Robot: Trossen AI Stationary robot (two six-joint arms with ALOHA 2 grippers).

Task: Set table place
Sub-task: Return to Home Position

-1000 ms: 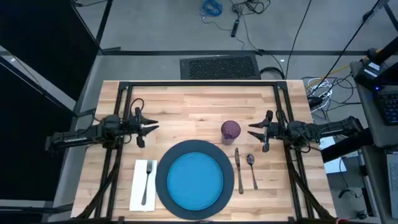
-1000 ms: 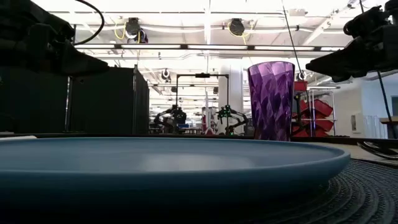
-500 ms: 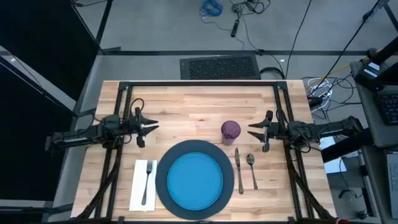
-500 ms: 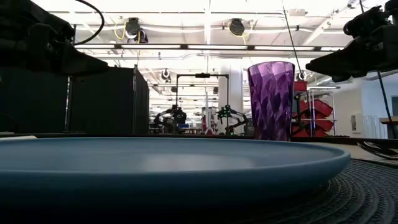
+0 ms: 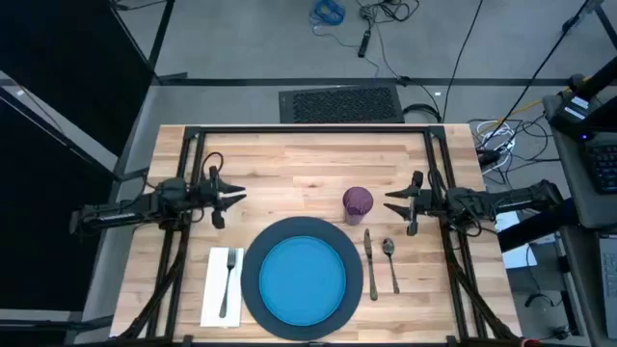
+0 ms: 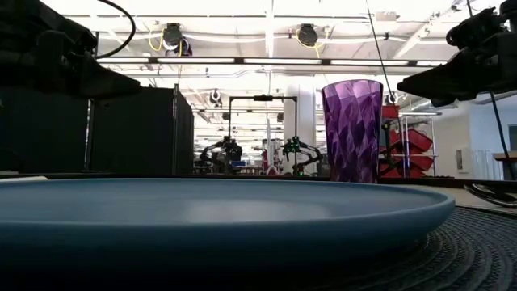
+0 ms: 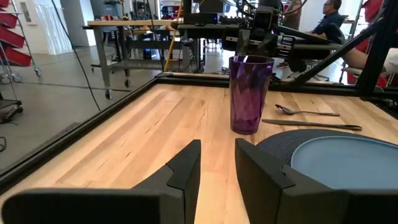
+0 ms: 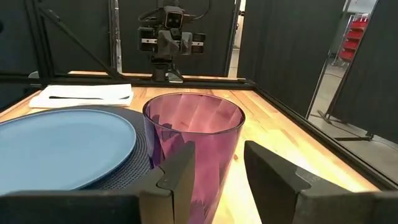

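We found the place setting at the near middle of the table (image 5: pixel 299 159), and judged it complete. The dark grey charger (image 5: pixel 249 280) lay flat with the blue plate (image 5: pixel 301 280) centred on it. To its left lay the white napkin (image 5: pixel 212 301), just beside the charger, with the fork (image 5: pixel 228 282) lying lengthwise on it. To its right lay the knife (image 5: pixel 369 265) and, just outside that, the spoon (image 5: pixel 390 263), parallel and apart from each other. The purple cup (image 5: pixel 358 202) stood upright just beyond the charger's far right rim, near the knife's far end. We judged this layout to follow the usual order, with each utensil on the side from which a diner would take it and the drink beyond the knife.

Count: one charger, one plate, one napkin, one cup, one fork, one knife, one spoon.

The left gripper (image 5: pixel 239 197) hung at the left side of the table, beyond the napkin and well apart from it, fingers parted by a narrow gap with nothing between them. The right gripper (image 5: pixel 390 205) hung at the right side, pointed at the cup, near it but not touching, fingers spread wider and likewise empty. Both arms stood clear of the setting, which we took to suit a parked posture. Two arms, two grippers.
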